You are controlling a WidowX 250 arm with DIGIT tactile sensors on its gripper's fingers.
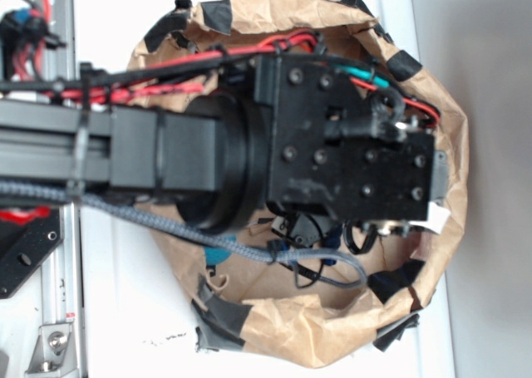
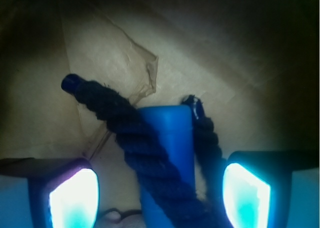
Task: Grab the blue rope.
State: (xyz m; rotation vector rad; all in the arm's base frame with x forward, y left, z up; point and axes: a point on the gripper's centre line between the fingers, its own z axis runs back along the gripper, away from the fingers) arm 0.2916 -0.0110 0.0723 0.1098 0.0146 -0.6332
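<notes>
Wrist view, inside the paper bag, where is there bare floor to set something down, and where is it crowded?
Bare paper floor lies beyond the blue rope, toward the bag's far wall, and left of the rope's capped end. Between the gripper fingers it's crowded: rope draped over the blue pin.

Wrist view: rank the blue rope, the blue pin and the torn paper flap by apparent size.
1. blue rope, longest, running under the frame's bottom edge.
2. blue pin, partly covered by the rope.
3. torn paper flap, though it lies farther from the camera, so its rank is unsure.
</notes>
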